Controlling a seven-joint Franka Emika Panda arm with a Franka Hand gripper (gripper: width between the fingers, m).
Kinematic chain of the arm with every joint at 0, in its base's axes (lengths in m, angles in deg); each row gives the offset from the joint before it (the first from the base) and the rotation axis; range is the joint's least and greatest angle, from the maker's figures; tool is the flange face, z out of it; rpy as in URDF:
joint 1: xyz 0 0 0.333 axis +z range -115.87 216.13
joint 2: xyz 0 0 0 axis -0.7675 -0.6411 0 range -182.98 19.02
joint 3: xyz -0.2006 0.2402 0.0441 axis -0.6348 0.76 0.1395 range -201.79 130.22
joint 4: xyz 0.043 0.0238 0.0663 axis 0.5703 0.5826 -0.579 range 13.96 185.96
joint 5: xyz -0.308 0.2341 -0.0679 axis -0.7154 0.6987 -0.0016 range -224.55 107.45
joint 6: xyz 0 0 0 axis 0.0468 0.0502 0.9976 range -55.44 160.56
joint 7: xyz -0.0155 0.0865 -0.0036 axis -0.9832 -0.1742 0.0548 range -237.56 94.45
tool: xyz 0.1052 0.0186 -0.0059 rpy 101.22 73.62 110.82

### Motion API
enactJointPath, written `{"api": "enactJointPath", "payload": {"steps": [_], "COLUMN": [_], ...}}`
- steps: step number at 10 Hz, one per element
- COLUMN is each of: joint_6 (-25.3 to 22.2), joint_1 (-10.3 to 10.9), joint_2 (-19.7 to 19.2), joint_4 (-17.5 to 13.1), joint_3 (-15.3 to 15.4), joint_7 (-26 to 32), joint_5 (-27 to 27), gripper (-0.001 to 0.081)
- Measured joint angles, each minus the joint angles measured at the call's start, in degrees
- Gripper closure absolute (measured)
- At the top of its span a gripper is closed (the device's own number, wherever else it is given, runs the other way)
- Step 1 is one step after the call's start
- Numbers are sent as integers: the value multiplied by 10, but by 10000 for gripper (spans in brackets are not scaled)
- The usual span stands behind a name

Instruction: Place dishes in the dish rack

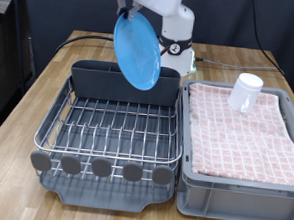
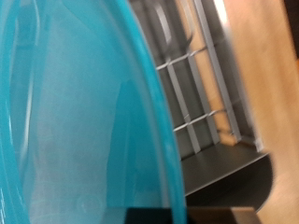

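My gripper (image 1: pixel 130 11) holds the light-blue plate (image 1: pixel 139 50) on edge by its top rim, fingers pinched on it, above the far cutlery box (image 1: pixel 123 85) of the dish rack (image 1: pixel 108 128). The white mug (image 1: pixel 245 92) lies on the checked cloth in the grey bin (image 1: pixel 238 186) at the right.
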Motion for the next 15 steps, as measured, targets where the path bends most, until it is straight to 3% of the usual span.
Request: {"api": "enactJointPath", "payload": {"steps": [4, 6, 15], "joint_6": [53, 59, 73], "joint_1": [-1, 1, 1], "joint_2": [-33, -57, -74], "joint_4": [-36, -58, -69], "joint_3": [-41, -55, -50], "joint_7": [142, 191, 209], "joint_5": [-22, 4, -88], "gripper": [780, 780, 780]}}
